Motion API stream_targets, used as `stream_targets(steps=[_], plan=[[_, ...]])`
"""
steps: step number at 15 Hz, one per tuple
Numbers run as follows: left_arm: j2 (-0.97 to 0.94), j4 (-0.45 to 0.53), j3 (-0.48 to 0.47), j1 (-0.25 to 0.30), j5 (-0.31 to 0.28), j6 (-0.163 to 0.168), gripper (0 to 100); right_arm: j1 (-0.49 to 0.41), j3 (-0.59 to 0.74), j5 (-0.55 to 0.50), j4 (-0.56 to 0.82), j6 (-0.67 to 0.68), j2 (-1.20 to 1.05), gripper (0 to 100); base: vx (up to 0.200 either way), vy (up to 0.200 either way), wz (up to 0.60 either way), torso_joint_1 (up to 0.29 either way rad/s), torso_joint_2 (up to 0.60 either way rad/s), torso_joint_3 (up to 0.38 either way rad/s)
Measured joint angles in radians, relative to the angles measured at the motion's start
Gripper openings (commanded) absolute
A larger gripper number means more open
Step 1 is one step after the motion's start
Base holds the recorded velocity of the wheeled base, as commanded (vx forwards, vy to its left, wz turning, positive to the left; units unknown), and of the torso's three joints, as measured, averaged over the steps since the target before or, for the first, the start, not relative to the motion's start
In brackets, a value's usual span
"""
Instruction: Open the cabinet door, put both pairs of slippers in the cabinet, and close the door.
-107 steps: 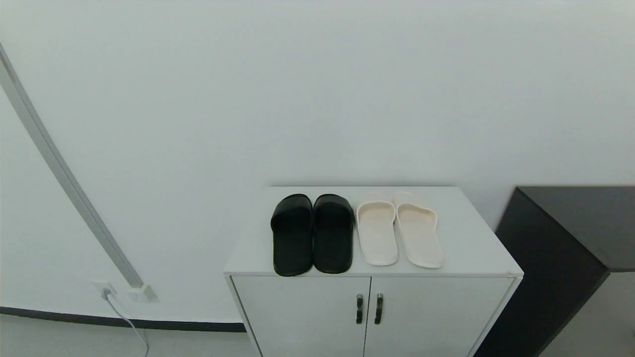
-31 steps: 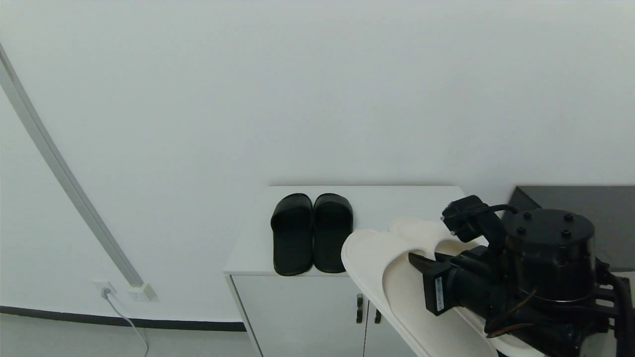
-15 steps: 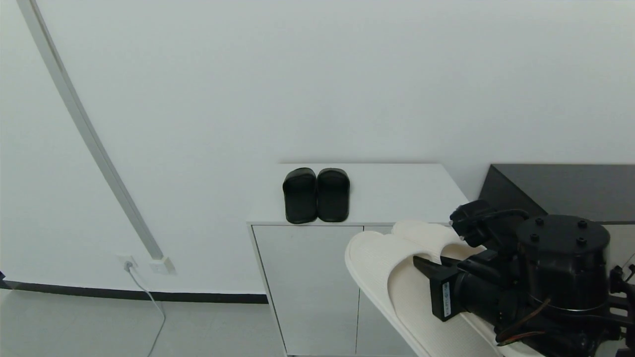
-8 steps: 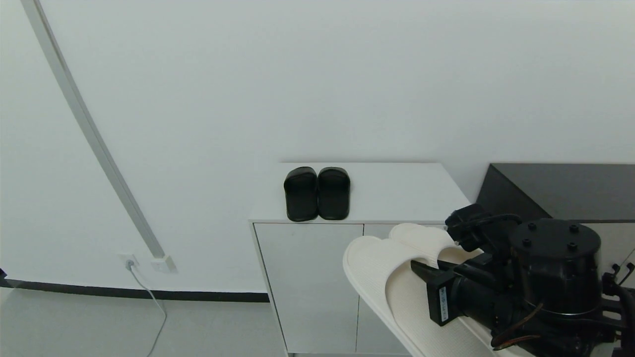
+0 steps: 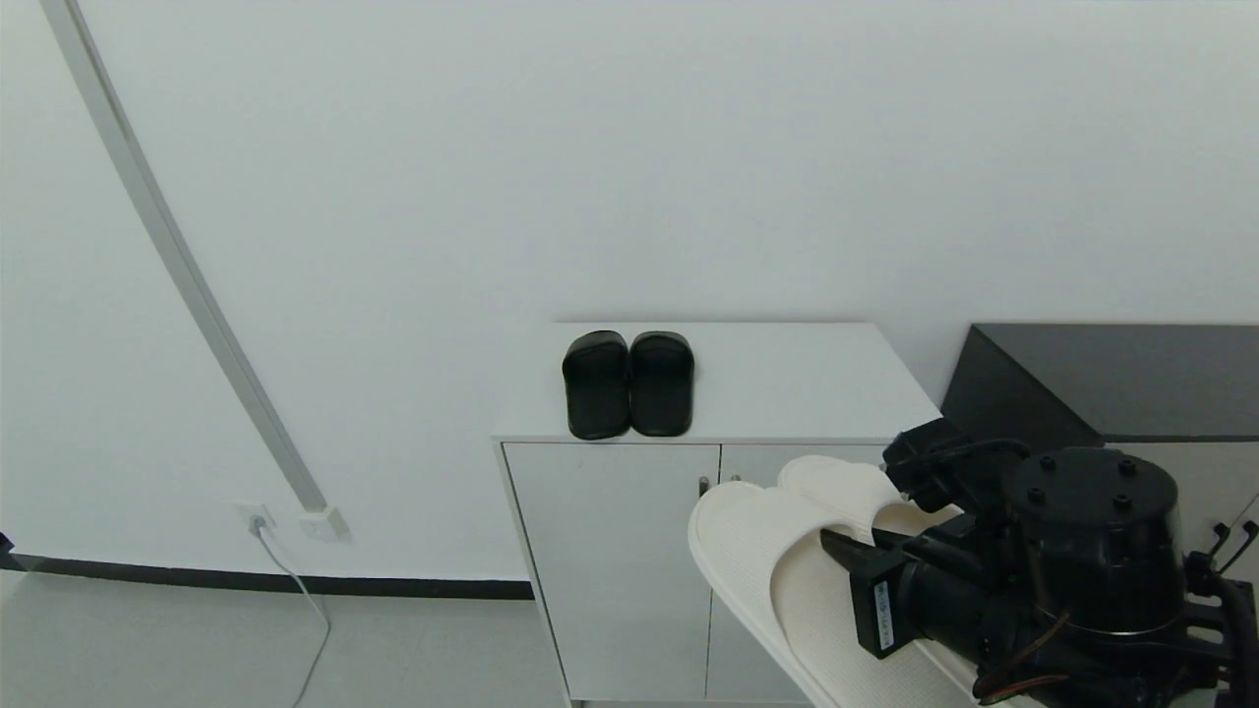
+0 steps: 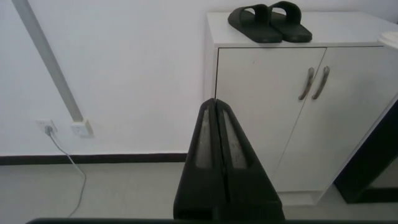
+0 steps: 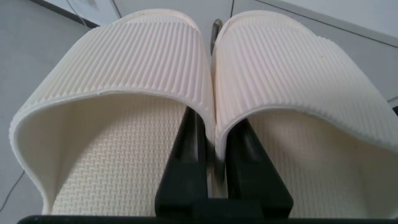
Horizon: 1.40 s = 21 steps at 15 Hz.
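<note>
A: Right jaws first. What have they got?
B: The right gripper [image 7: 213,149] has its jaws narrow, pinching the inner walls of the white slippers [image 7: 137,68] together. There's one slipper on each side, toes pointing away from the wrist. The pair hangs in the air before the cabinet [image 5: 610,560], off its top.
A: And the left?
B: The left gripper [image 6: 215,109] has its jaws pressed flat together with nothing between them. It's low down, facing the cabinet front and well apart from it.
A: Doors?
B: Both shut, with the handles [image 6: 314,83] side by side at the middle seam. The black slippers [image 5: 629,383] sit paired and touching, heels at the front edge of the cabinet top, left of its middle.
A: What's changed?
B: Seven seconds back the white pair lay on the top just beside the black pair, and now it's lifted off. In the last half second the right arm has dipped a touch, so the handle tops peek above the white toes in the head view. The whole picture shifted earlier, but that was the camera moving. The black pair hasn't budged.
A: Any writing?
B: There's a small white label [image 5: 882,615] on the right arm's housing, too small to read.
</note>
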Motion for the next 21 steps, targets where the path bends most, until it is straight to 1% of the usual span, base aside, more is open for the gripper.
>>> stream_targets(steps=[1,4,9,21], plan=[[0.0,0.0,0.0,0.0,-0.001,-0.004,100,0.0,0.0,0.0,-0.001,0.001,0.0,0,0.0,0.0,0.0,0.0,0.0,0.0],[0.0,0.0,-0.002,0.0,0.002,-0.008,100,0.0,0.002,-0.001,-0.008,0.002,0.001,0,0.0,0.0,0.0,-0.075,0.17,0.101],[0.0,0.0,0.0,0.0,0.003,-0.004,100,0.0,0.019,-0.003,-0.041,-0.001,0.003,0,0.0,0.0,0.0,-0.167,0.39,0.207],[0.0,0.0,0.0,0.0,0.004,-0.004,100,0.0,0.041,-0.006,-0.046,-0.002,0.004,0,0.0,0.0,0.0,-0.216,0.53,0.31]])
